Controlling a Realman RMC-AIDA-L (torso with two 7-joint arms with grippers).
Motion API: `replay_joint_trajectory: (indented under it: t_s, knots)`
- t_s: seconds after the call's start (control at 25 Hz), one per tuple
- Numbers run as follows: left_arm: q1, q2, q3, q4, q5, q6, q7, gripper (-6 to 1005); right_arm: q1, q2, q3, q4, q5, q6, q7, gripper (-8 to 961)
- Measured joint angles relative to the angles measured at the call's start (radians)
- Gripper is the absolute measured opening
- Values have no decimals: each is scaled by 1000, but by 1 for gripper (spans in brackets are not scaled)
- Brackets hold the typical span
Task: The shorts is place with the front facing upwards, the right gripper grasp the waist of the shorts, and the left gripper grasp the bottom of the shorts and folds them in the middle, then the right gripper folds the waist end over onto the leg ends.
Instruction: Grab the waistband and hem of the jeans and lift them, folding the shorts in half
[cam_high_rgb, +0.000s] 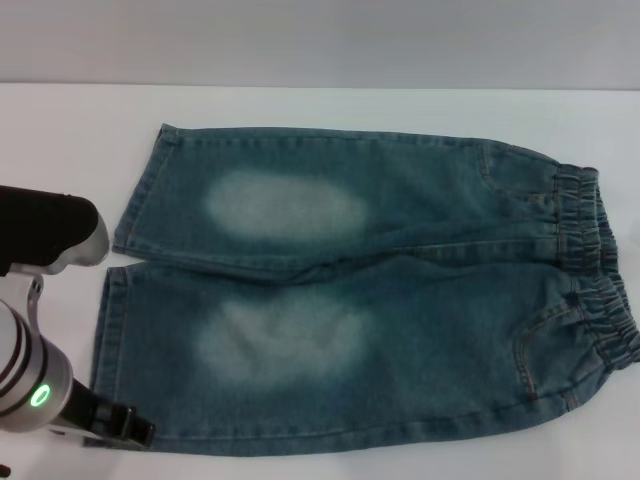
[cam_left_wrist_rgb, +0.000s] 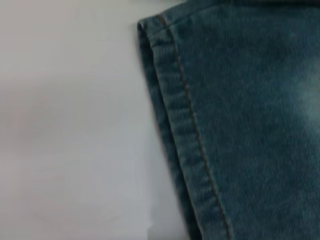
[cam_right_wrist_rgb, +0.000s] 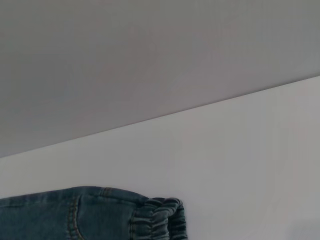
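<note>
We're seeing the left gripper (cam_high_rgb: 118, 425) hanging at the near-left corner of the white table (cam_high_rgb: 60, 140), just beside the near leg's hem, w/ its arm's green lamp lit; can't tell if its claw is open or closed. The shorts (cam_high_rgb: 400, 300) are lying flat, spread across the table's middle, the leg ends (cam_high_rgb: 115, 290) pointing left and the waist (cam_high_rgb: 590, 270) bunching at the right, both pale patches facing up. The right gripper isn't showing in any view, so we can't tell its state; its wrist cam is only catching the waist's far corner on the table.
</note>
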Motion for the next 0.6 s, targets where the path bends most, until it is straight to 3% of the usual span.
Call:
replay_joint_trajectory:
  t_s: [0.6]
  knots:
    - [-66,-4,7,64,-6,13,-2,755,0,1,2,0,0,1,-17,783]
